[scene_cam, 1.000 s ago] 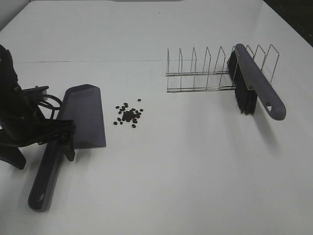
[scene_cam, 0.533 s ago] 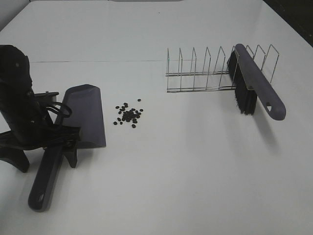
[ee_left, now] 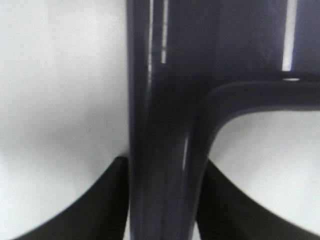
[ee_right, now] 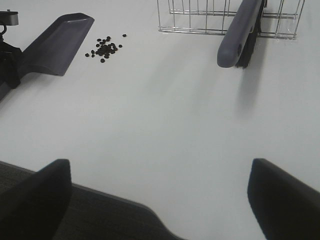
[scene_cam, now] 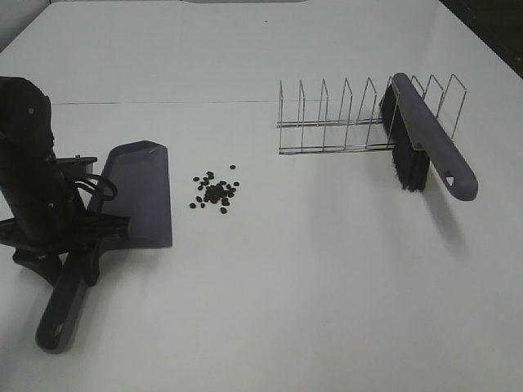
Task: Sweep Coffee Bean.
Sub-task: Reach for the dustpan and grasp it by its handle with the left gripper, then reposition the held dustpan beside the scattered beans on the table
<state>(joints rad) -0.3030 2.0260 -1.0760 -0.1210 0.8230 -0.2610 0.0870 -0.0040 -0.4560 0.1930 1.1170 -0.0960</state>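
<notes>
The coffee beans [scene_cam: 214,192] lie in a small loose heap on the white table, just right of the grey dustpan [scene_cam: 140,192]. My left gripper [scene_cam: 78,243] is shut on the dustpan's handle [scene_cam: 59,310]. In the left wrist view both black fingers [ee_left: 112,200] press against the sides of the handle [ee_left: 162,150]. My right gripper [ee_right: 160,200] is open over the table's near edge with nothing between its fingers, and the beans [ee_right: 104,48] show far off in its view. It is out of the exterior view.
A grey brush [scene_cam: 429,143] with black bristles rests in a wire rack [scene_cam: 343,122] at the back right. The white table [scene_cam: 310,278] spreads between the beans and the near edge.
The left gripper has come down and shut on the dustpan's handle. The dustpan has shifted slightly left, with its handle swung the same way. Beans and brush have not moved.
</notes>
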